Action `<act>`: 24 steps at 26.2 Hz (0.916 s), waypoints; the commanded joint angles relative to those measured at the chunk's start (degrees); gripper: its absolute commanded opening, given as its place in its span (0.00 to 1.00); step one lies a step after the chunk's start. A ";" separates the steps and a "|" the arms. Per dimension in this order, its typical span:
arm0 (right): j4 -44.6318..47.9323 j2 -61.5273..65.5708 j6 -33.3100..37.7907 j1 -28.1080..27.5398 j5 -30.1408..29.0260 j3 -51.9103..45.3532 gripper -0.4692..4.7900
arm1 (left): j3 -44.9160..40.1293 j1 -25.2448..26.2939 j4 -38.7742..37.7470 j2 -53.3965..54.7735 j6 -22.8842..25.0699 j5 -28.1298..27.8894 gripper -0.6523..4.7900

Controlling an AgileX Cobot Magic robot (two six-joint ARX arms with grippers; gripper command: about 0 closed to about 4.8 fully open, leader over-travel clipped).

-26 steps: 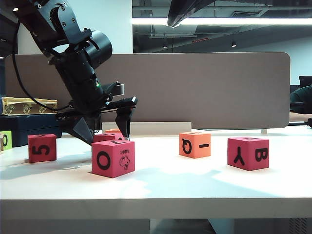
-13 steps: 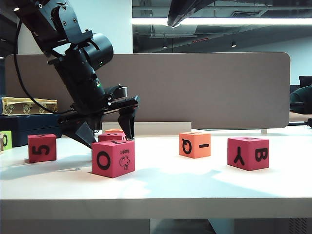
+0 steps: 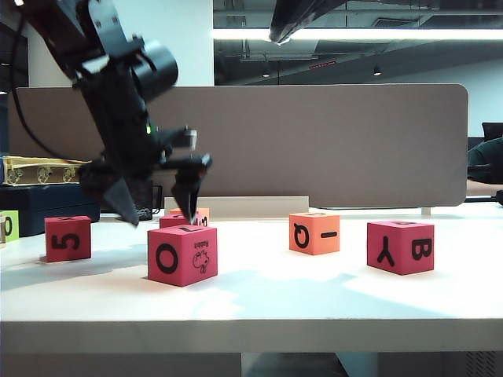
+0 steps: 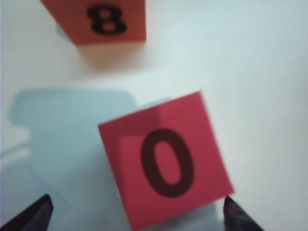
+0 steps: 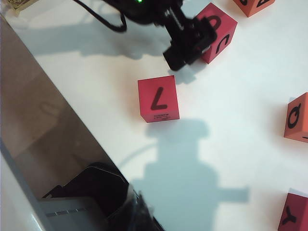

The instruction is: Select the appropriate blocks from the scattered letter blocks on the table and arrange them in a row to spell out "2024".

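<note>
My left gripper (image 4: 137, 214) hangs over the 0 block (image 4: 166, 161), jaws wide open; right gripper's closed.

A grey-brown partition panel (image 3: 314, 145) with rounded corners stands behind the white desk. Above it a long strip light (image 3: 357, 34) glows under a dark ceiling (image 3: 354, 67). A pale wall (image 3: 185, 39) rises at the left, above a yellow box (image 3: 43, 170).

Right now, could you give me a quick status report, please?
Left gripper open, above the pink 0 block, nothing held. Right gripper closed. Orange 8 block close by, not blocking.
</note>
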 commanded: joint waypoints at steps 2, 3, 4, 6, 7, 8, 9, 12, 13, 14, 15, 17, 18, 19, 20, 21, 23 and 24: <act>0.72 -0.13 -0.17 0.04 3.30 0.24 0.09 | 0.26 -0.26 2.89 -4.15 5.33 2.54 1.00; 0.70 -0.15 -0.17 0.02 4.33 0.24 0.09 | 0.28 -0.31 3.50 -4.94 6.08 4.96 1.00; 0.68 -0.17 -0.17 0.02 5.20 0.26 0.09 | 0.31 -0.33 3.96 -5.53 6.38 7.02 1.00; 0.13 -0.31 -0.17 -0.15 6.69 0.42 0.09 | 0.39 -0.35 5.75 -6.25 6.75 12.33 1.00; -0.92 -0.37 -0.20 -0.39 7.43 0.94 0.09 | 0.81 -0.50 5.64 -6.23 6.91 13.42 1.00; -1.90 -0.35 -0.26 -0.59 8.57 1.46 0.09 | 1.09 -0.87 5.57 -6.21 6.95 13.40 1.00; -3.04 -0.37 -0.46 -0.87 9.99 2.21 0.09 | 1.27 -1.18 5.79 -6.21 7.39 13.46 1.00; -5.09 -0.46 -1.22 -1.66 14.78 4.28 0.09 | 1.73 -2.67 7.19 -6.21 9.27 13.42 1.00; -5.51 -0.50 -1.22 -2.16 15.89 4.85 0.09 | 1.73 -3.17 7.89 -6.21 9.53 13.42 0.99; -5.99 -0.55 -1.20 -2.62 16.57 5.46 0.09 | 1.73 -3.63 8.66 -6.21 10.21 13.44 0.96; -6.84 -0.55 -1.20 -3.23 16.59 6.32 0.09 | 1.73 -4.31 9.53 -6.08 10.67 13.44 0.92; -8.37 -0.55 -1.22 -4.24 16.59 7.56 0.09 | 1.73 -5.44 10.97 -5.84 11.89 13.44 0.90; -9.14 -0.55 -1.20 -4.83 16.63 8.17 0.09 | 1.73 -6.01 12.07 -5.53 12.31 13.42 0.89; -9.66 -0.57 -1.20 -5.35 16.83 8.61 0.09 | 1.73 -6.45 12.90 -5.33 12.79 13.42 0.89; -10.16 -0.57 -1.22 -5.84 17.00 8.98 0.09 | 1.73 -6.91 13.73 -5.01 13.33 13.18 0.85; -10.91 -0.61 -1.20 -6.40 17.77 9.46 0.09 | 1.73 -7.37 14.53 -4.63 13.33 13.11 0.81; -12.26 -0.61 -1.22 -7.50 20.24 10.27 0.09 | 1.77 -8.00 16.87 -3.17 13.62 12.98 0.79; -12.41 -0.68 -1.22 -7.61 20.68 10.29 0.09 | 1.90 -8.20 17.18 -2.62 13.92 13.00 0.79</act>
